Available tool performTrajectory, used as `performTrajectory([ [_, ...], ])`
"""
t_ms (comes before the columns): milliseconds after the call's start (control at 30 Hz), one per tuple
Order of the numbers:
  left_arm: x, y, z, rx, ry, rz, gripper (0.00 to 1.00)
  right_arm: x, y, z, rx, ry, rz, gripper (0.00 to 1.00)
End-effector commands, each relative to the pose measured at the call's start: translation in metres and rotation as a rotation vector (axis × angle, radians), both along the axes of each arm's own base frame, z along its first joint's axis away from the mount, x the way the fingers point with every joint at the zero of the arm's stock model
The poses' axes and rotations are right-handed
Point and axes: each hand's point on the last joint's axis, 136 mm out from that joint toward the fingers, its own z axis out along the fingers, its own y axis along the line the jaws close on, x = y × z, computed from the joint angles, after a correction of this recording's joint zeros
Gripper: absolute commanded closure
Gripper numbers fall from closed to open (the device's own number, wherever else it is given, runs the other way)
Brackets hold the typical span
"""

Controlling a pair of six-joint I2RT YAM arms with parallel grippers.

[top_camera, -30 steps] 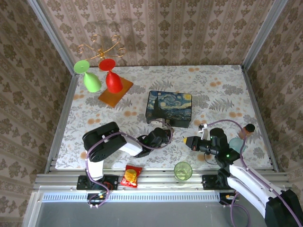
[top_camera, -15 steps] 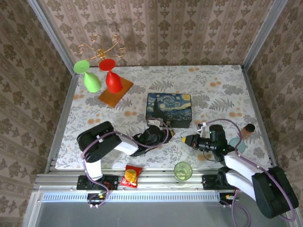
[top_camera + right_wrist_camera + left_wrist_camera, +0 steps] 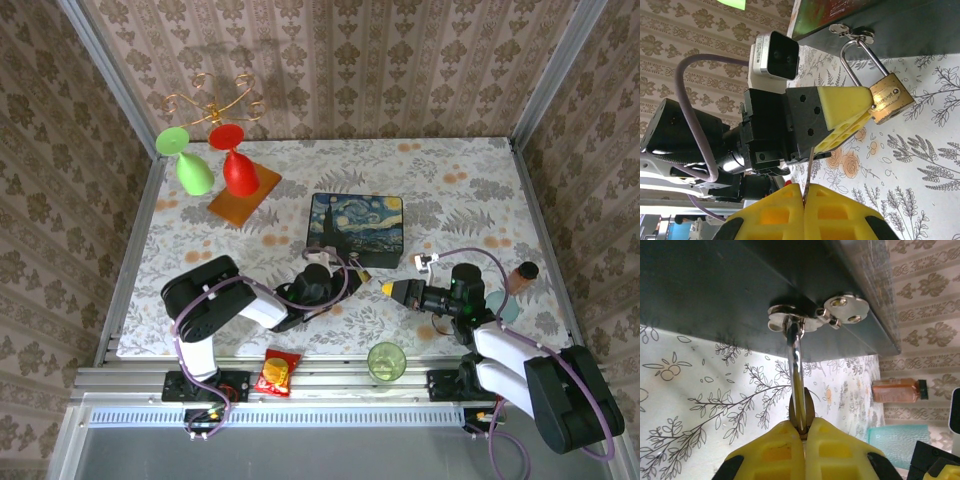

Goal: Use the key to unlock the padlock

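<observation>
Looking from above: finding the left gripper (image 3: 343,276) and right gripper (image 3: 389,288) nose to nose just before the painted box (image 3: 357,228). Switching to the left wrist: clamping yellow jaws shut on the padlock (image 3: 798,385), leaving the shackle hooked through the box's clasp (image 3: 790,322). Switching to the right wrist: pinching the thin key (image 3: 809,167) edge-on in closed jaws, standing it just below the padlock's brass body.
</observation>
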Motion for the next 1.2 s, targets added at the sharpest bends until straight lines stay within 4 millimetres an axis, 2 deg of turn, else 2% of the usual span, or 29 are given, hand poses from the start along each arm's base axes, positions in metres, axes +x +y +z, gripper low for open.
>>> performTrajectory([
  [0,0.009,0.0,0.022,-0.125,-0.029,0.032,1.0,-0.001,0.006,0.001,-0.016,-0.04,0.034,1.0],
  [167,0.018,0.009,0.023,-0.178,-0.04,0.064,1.0,0.012,0.011,-0.001,-0.008,-0.023,0.034,1.0],
  [300,0.021,0.006,0.029,-0.201,-0.039,0.053,1.0,0.024,0.015,0.003,0.06,0.005,0.024,1.0],
  [433,0.022,0.007,0.042,-0.226,-0.062,0.048,1.0,0.034,0.016,-0.018,0.055,0.074,-0.004,1.0],
  [633,0.027,0.007,0.048,-0.252,-0.052,0.045,1.0,0.047,0.028,-0.035,0.09,0.125,0.005,1.0],
  [733,0.027,0.006,0.052,-0.261,-0.053,0.041,1.0,0.051,0.03,-0.018,0.105,0.076,0.006,1.0],
  [800,0.026,0.007,0.055,-0.266,-0.058,0.046,1.0,0.052,0.03,-0.015,0.113,0.075,0.005,1.0],
  [1000,0.033,0.006,0.066,-0.298,-0.064,0.057,1.0,0.061,0.033,-0.034,0.097,0.123,0.013,1.0],
  [1167,0.035,0.006,0.072,-0.308,-0.074,0.061,1.0,0.065,0.035,-0.024,0.108,0.096,0.017,1.0],
])
